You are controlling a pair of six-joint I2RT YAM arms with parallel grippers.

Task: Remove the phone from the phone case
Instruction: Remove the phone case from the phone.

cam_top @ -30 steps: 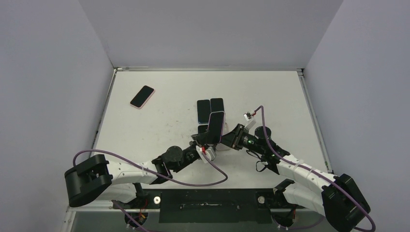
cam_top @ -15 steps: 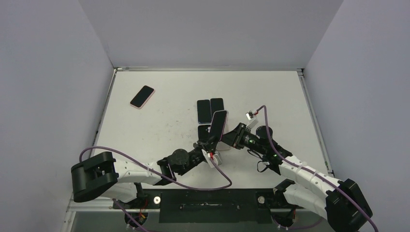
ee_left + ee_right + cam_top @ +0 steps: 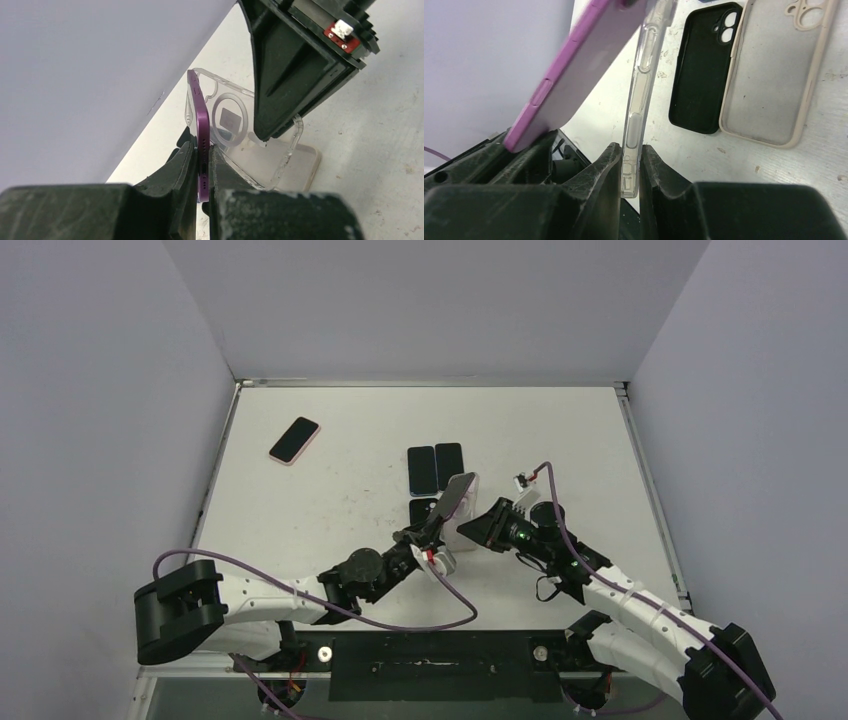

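A purple phone (image 3: 452, 500) is held tilted above the table's middle. My left gripper (image 3: 202, 150) is shut on the phone's (image 3: 201, 117) lower edge, one finger on each face. The clear phone case (image 3: 240, 132) stands just behind the phone, splayed away from it at the bottom; whether their upper ends still touch I cannot tell. My right gripper (image 3: 630, 155) is shut on the clear case's (image 3: 640, 95) side rim, and the phone (image 3: 574, 70) leans off to the left of it. In the top view the right gripper (image 3: 480, 528) sits right of the left gripper (image 3: 432, 532).
Empty cases lie flat on the table just beyond: a black one (image 3: 704, 65) and a beige one (image 3: 774, 75). Two dark phones (image 3: 434, 467) lie side by side farther back. A pink-edged phone (image 3: 294, 440) lies at the far left, by the wall.
My left gripper has closed onto the phone's lower edge. The phone has tilted away from the clear case, and both have shifted slightly right. The right grip is unchanged.
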